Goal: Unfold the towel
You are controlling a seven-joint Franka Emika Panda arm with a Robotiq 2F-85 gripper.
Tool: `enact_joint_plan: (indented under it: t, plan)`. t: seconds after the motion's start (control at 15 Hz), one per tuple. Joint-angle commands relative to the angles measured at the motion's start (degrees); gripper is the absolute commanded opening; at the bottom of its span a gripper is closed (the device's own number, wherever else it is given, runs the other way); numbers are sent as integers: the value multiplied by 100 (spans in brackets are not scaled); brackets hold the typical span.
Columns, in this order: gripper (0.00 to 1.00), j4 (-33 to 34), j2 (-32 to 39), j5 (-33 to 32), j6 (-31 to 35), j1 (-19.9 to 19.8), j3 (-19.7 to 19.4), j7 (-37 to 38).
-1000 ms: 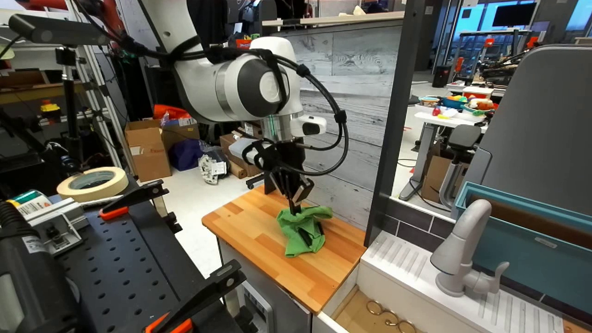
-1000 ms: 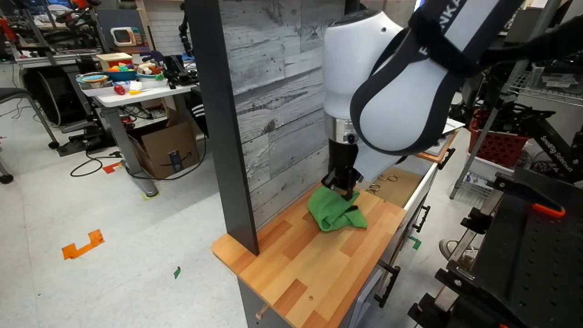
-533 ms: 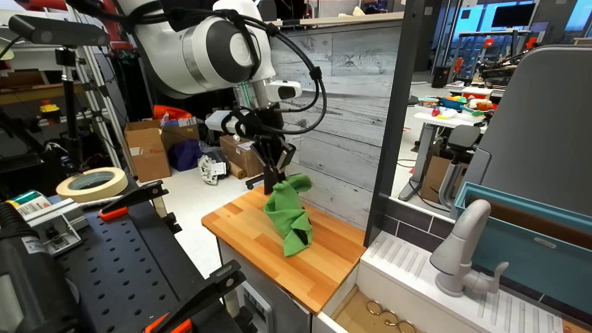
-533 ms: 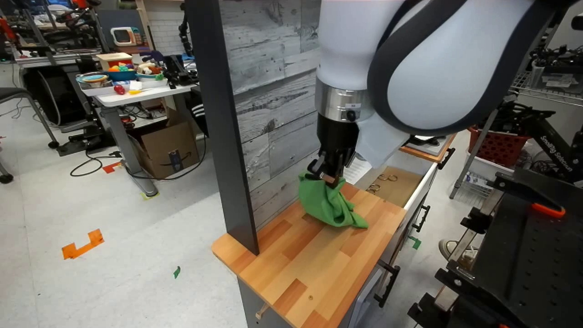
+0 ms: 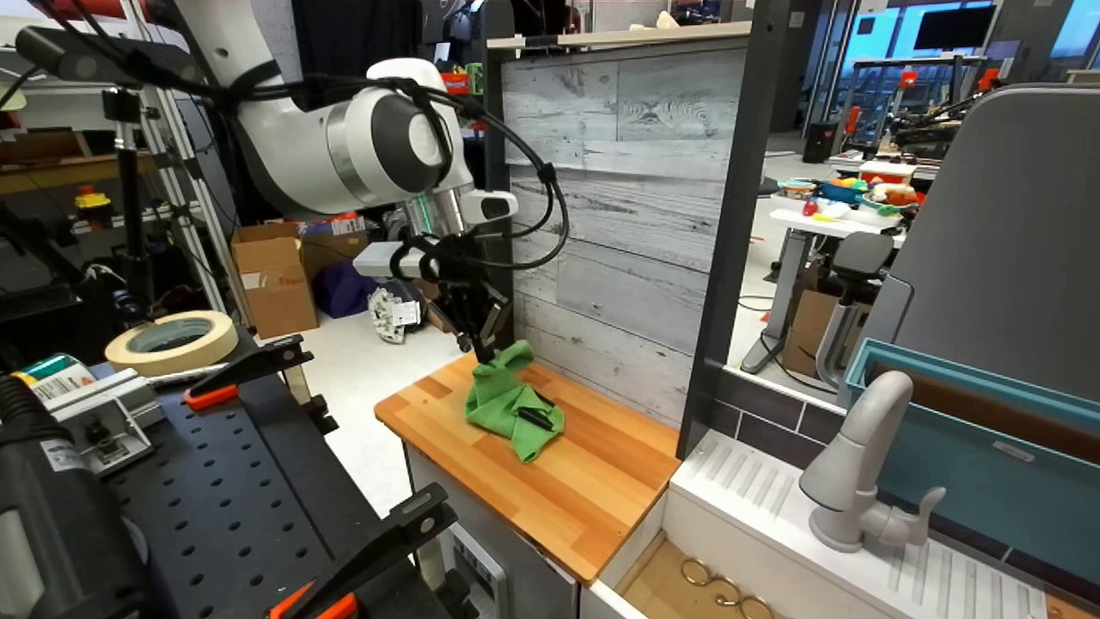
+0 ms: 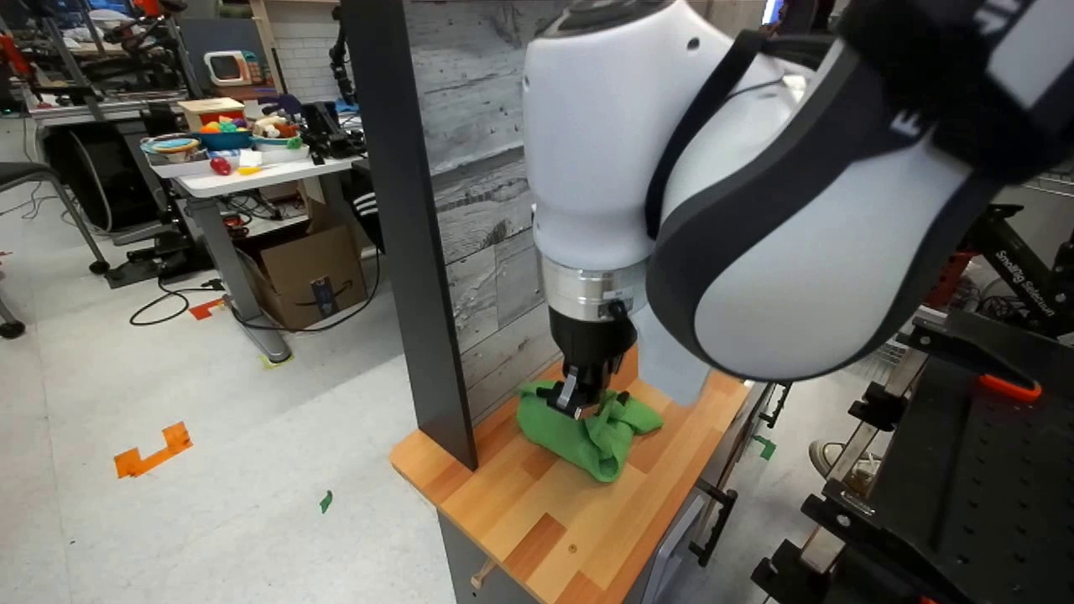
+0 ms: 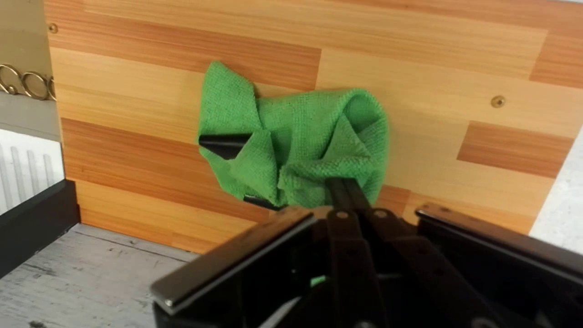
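Note:
The green towel (image 5: 507, 402) lies crumpled on the wooden counter; it also shows in an exterior view (image 6: 575, 436) and in the wrist view (image 7: 296, 125). My gripper (image 5: 484, 355) points down at its wall-side end. In the wrist view the fingertips (image 7: 342, 181) are together and a raised fold of towel is pinched at them. The grip itself is partly hidden by the fingers. In an exterior view the gripper (image 6: 579, 409) covers part of the towel. A black object (image 7: 224, 143) lies among the folds, partly covered by the towel.
The wooden counter (image 5: 593, 516) is bounded by a grey plank wall (image 5: 619, 275) and a dark post (image 6: 419, 252). A grey faucet (image 5: 859, 473) and an open drawer with metal rings (image 5: 722, 593) stand beside it. A black perforated cart (image 5: 223, 499) is across a gap.
My gripper has lifted the towel's end, moved along the counter away from the faucet, and come lower again. The towel has been dragged with it and its folds have shifted.

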Motion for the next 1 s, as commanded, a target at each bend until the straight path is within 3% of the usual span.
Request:
enact_joint_plan:
  t: [0.0,0.27,0.67,0.73,0.8,0.93]
  plan:
    - [0,626,625,-81,-204,18,75,-304]
    - [0,997,1021,-129,-56,13,193,-640]
    - [0,1092,1053,-136,164,-52,493,-1109]
    - [26,1091,1041,-135,136,-69,535,-1178]
    - [28,1088,1048,-153,150,-57,531,-1218]
    - [40,1042,1033,-195,169,-53,505,-1316]
